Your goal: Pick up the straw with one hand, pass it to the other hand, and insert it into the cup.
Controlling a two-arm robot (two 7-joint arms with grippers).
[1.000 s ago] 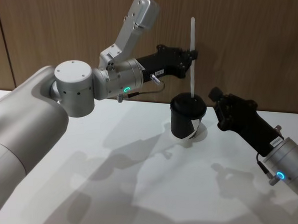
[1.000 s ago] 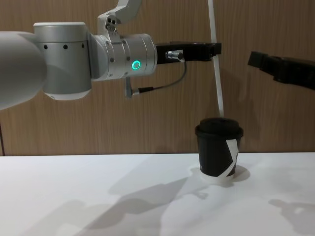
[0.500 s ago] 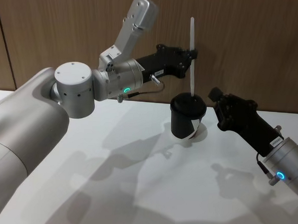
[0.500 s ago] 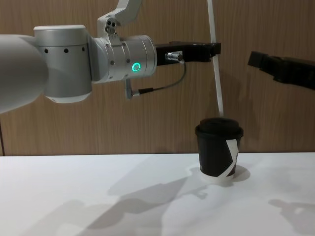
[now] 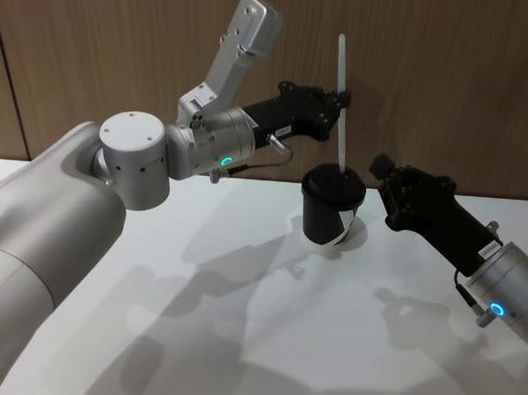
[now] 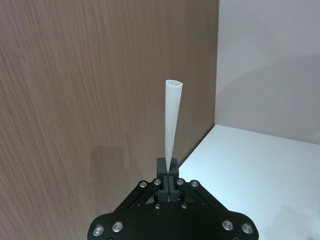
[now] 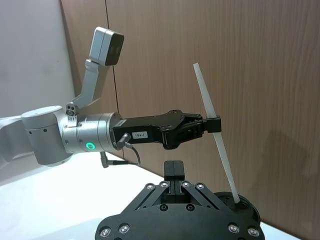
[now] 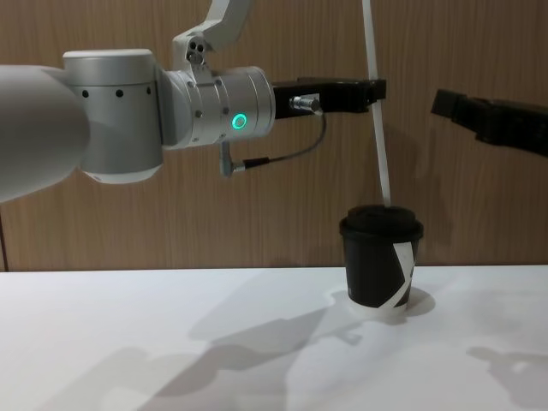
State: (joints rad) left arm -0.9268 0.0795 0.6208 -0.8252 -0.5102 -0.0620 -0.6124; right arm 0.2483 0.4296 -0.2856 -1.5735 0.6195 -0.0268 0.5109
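My left gripper (image 5: 344,97) is shut on the white straw (image 5: 341,122) and holds it nearly upright over the black cup (image 5: 331,210). The straw's lower tip meets the top of the domed lid; I cannot tell whether it has gone in. From the side, the straw (image 8: 378,128) leans slightly and comes down from the left gripper (image 8: 377,90) to the cup (image 8: 379,265). In the left wrist view the fingers (image 6: 165,175) pinch the straw (image 6: 171,120). My right gripper (image 5: 381,166) hovers to the right of the cup, shut with nothing in it (image 7: 173,170).
The cup stands on a white table (image 5: 239,338) close to the brown wood-panelled wall (image 5: 447,83). The left arm's silver forearm with its green ring light (image 8: 240,121) spans the space left of the cup.
The left arm's silver forearm has shifted slightly to the right. The straw, the cup and the right gripper sit almost where they were.
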